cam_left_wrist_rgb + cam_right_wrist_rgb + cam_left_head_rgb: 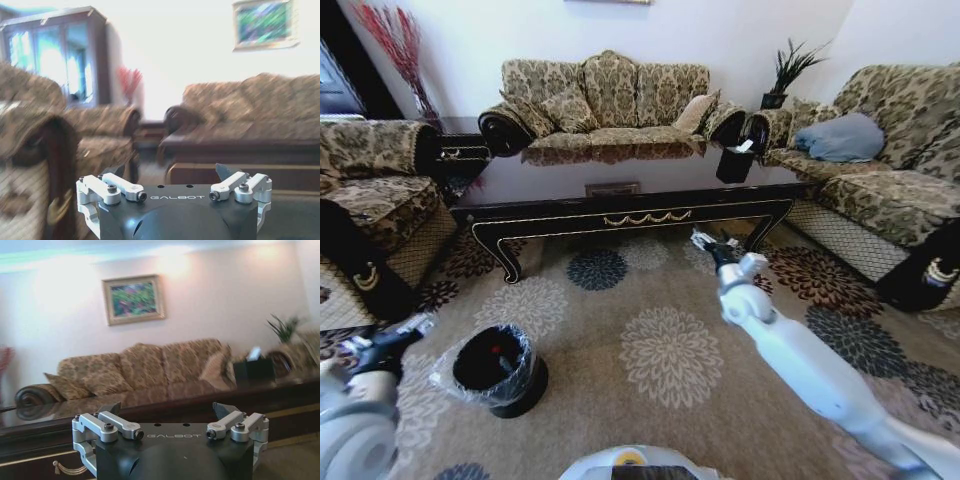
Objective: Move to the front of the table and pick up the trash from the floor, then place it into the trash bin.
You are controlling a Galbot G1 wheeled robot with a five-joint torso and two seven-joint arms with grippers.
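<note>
Black trash bin (498, 368), clear-lined, just right of left claw (408, 330), nearer that arm; something red inside. Right claw (705, 243) raised toward table (620, 215). Both claws spread apart, empty.

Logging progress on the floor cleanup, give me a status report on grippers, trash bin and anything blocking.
Left gripper open, low beside trash bin. Right gripper open, extended toward table. Bin holds something red. Carpet between bin and table unobstructed.

sofa (605, 95) by wall | black tissue box (735, 163) | blue cushion (840, 138) | floral carpet (670, 350)
</note>
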